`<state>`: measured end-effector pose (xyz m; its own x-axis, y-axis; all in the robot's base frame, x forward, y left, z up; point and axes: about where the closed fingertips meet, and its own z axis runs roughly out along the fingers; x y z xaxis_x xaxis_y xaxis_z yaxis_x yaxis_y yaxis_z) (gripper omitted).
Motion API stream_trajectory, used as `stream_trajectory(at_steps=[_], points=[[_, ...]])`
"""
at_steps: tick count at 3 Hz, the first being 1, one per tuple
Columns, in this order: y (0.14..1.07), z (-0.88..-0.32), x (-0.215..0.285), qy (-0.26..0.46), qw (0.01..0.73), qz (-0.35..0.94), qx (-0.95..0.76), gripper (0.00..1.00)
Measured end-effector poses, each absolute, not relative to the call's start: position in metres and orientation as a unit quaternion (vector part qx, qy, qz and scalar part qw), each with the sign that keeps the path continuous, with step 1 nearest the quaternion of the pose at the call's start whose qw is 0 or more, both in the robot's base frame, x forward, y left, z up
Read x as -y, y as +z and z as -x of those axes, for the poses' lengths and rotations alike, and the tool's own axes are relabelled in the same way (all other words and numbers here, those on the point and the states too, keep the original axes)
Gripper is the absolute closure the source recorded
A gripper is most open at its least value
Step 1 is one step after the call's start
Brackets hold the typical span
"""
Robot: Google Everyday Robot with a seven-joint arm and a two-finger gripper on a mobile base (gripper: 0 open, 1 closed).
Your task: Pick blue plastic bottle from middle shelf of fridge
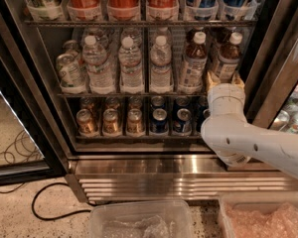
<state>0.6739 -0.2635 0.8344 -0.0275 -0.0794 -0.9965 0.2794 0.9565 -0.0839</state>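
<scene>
I have the gripper (224, 80) up at the right end of the middle shelf (134, 94) of the fridge (164, 175), right at the foot of the rightmost blue plastic bottle (229, 53). The white wrist hides the bottle's base. Whether the jaws are gripping it I cannot tell. The bottle stands upright, with its twin (193, 63) just beside it on the left and the water bottles (131, 63) beyond.

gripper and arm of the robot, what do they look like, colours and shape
The arm is glossy white, built of thick rounded cylindrical segments, with a few small dark dots on the elbow housing; no loose cables show. The gripper, at the right end of the middle shelf, is pale tan above a round white wrist.
</scene>
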Motion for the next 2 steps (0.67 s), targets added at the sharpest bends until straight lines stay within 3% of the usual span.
stream_trajectory(at_steps=[2], points=[[0.8362, -0.6773, 0.2621, -0.133, 0.696, -0.076, -0.702, 0.41]])
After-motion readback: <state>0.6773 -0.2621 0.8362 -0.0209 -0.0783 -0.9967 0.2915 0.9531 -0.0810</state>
